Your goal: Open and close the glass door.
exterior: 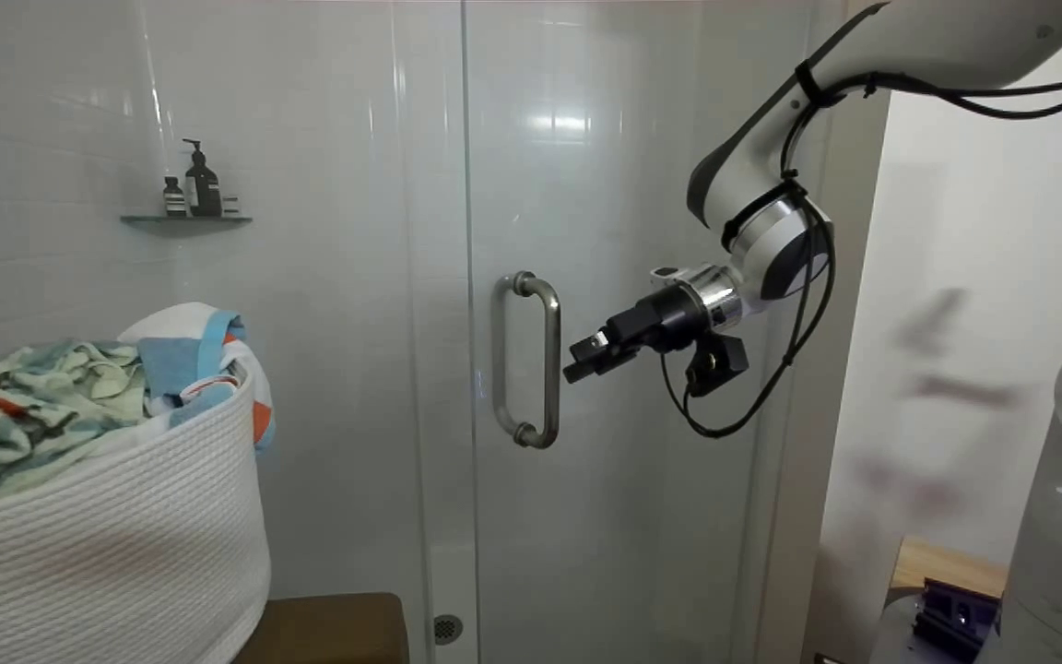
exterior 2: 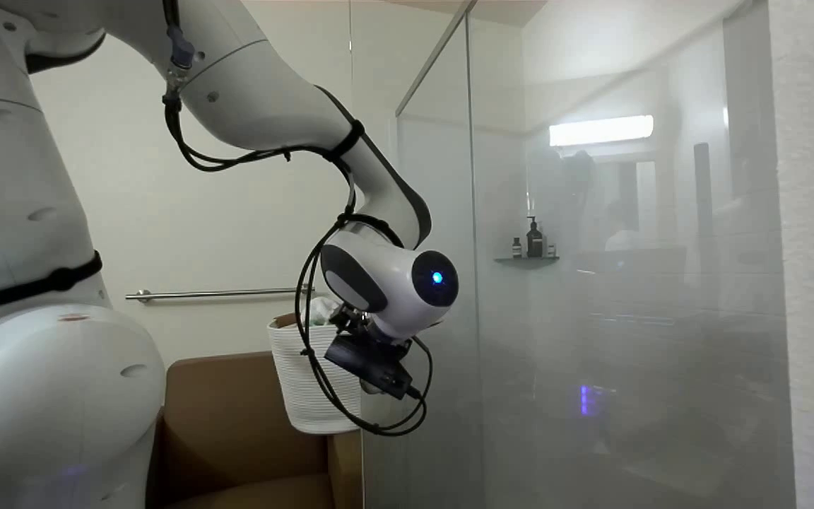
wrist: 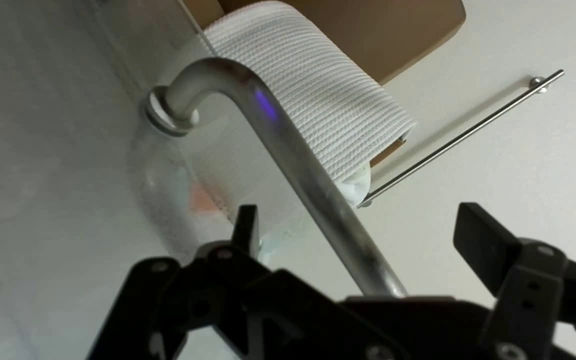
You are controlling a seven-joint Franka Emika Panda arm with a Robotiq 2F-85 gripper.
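Observation:
The glass door (exterior: 642, 544) is a tall clear panel with a vertical silver bar handle (exterior: 551, 360) near its free edge. Whether the door sits flush with its frame, I cannot tell. My gripper (exterior: 584, 357) points at the handle from the right, about level with its middle, a small gap showing there. In the wrist view the gripper (wrist: 355, 225) is open, its fingers (wrist: 485, 245) wide apart. The handle (wrist: 308, 175) runs slantwise through the space between them, with no finger seen touching it. Its lower end is hidden behind the gripper body.
A white woven basket (exterior: 116, 544) of towels stands left of the door, by a brown armchair (exterior 2: 237, 396). A towel bar (exterior 2: 223, 294) is on the wall behind. Cables loop below my wrist. Inside the shower, a corner shelf (exterior: 185, 219) holds bottles.

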